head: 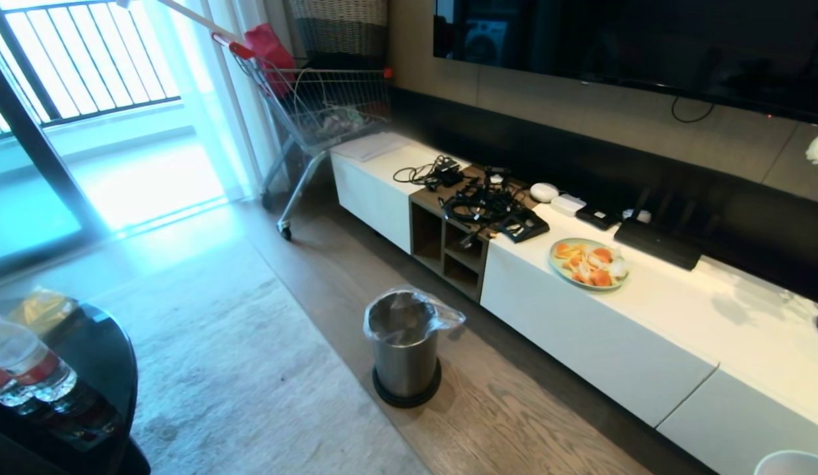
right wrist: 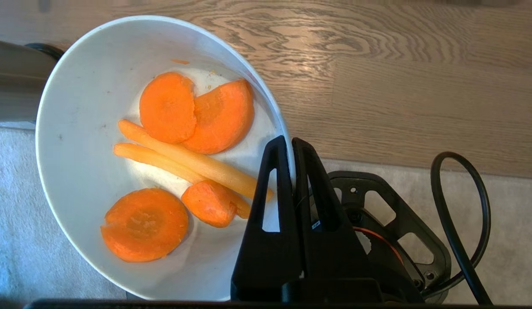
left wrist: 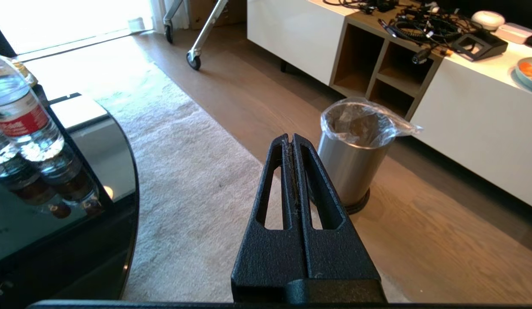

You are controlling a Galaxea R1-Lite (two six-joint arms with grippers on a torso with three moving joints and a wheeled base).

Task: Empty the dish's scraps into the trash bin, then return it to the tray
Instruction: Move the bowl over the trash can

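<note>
Fingers (right wrist: 311,171) of my right gripper (right wrist: 291,143) are clenched on the rim of the bowl (right wrist: 77,141), one finger inside the wall and one outside, so the white wall is pinched between them. From the fingertips the bowl spreads away and to one side, held over the wood floor (right wrist: 399,86) where it meets the rug (right wrist: 17,206). The scraps (right wrist: 180,163) lie in the bowl's bottom, just beyond the inner finger: several orange carrot slices and two pale strips, the nearest strip reaching almost to that finger. In the head view I only catch a sliver of the bowl at the lower right corner.

My left gripper (left wrist: 290,138) is pressed shut on nothing, its fingertips touching each other, hanging above the rug. The bin (left wrist: 354,150) stands just past those fingertips and slightly to one side, upright on the floor, its clear liner folded over the rim. I think the dark curved edge at the corner of the right wrist view, on the far side of the bowl from the fingers, is the bin's base, but that view is too tight to be sure.

Well beyond the bin, a plate (head: 588,262) of orange pieces sits on the white cabinet (head: 613,330). Bottles (left wrist: 21,116) stand on the black table (left wrist: 98,240) off to the left gripper's side.
</note>
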